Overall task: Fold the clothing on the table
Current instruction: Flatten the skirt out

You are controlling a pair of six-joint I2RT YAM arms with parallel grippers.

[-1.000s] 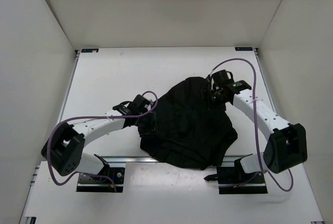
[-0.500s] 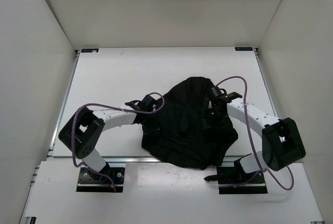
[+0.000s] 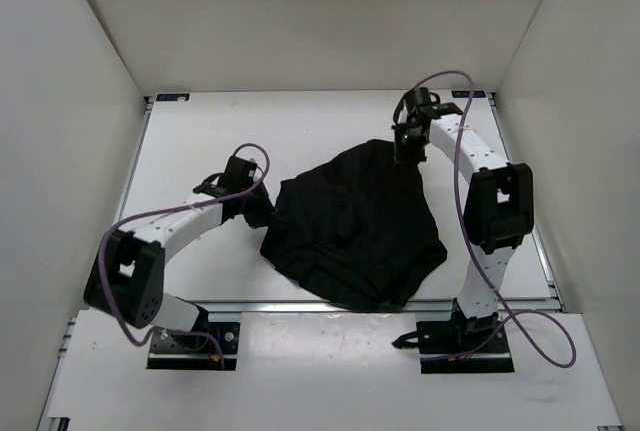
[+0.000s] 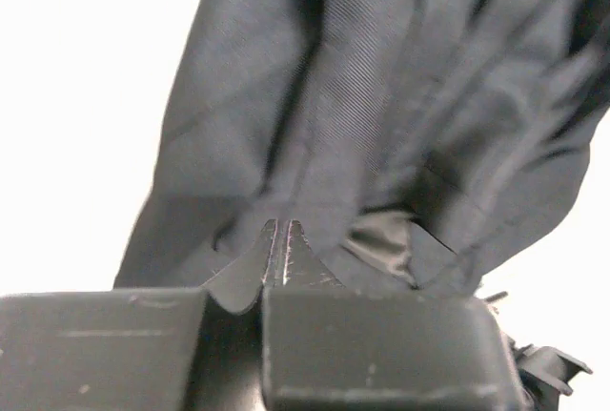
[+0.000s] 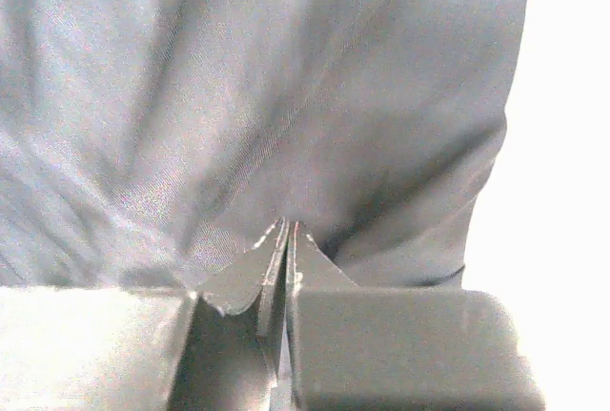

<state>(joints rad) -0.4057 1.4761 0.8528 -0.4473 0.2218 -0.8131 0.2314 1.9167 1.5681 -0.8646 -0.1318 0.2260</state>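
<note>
The black clothing (image 3: 350, 226) lies rumpled in the middle of the white table (image 3: 230, 141), drawn out toward its left edge and its far right corner. My left gripper (image 3: 262, 209) is shut on the garment's left edge; in the left wrist view the fingertips (image 4: 282, 227) pinch a fold, and the clothing (image 4: 381, 96) spreads away from them in creases. My right gripper (image 3: 405, 151) is shut on the far right corner; in the right wrist view its tips (image 5: 289, 227) meet on the clothing (image 5: 238, 96), which shows pull lines.
White walls close in the table on the left, back and right. Black corner brackets (image 3: 172, 97) (image 3: 470, 94) mark the far edge. The arm bases (image 3: 195, 343) (image 3: 455, 343) stand on a metal rail at the near edge, with purple cables (image 3: 450, 81) looping above the arms.
Both grippers have shut on the clothing. The right gripper has moved toward the far edge and the left one also that way and slightly to the left, drawing the fabric out between them.
</note>
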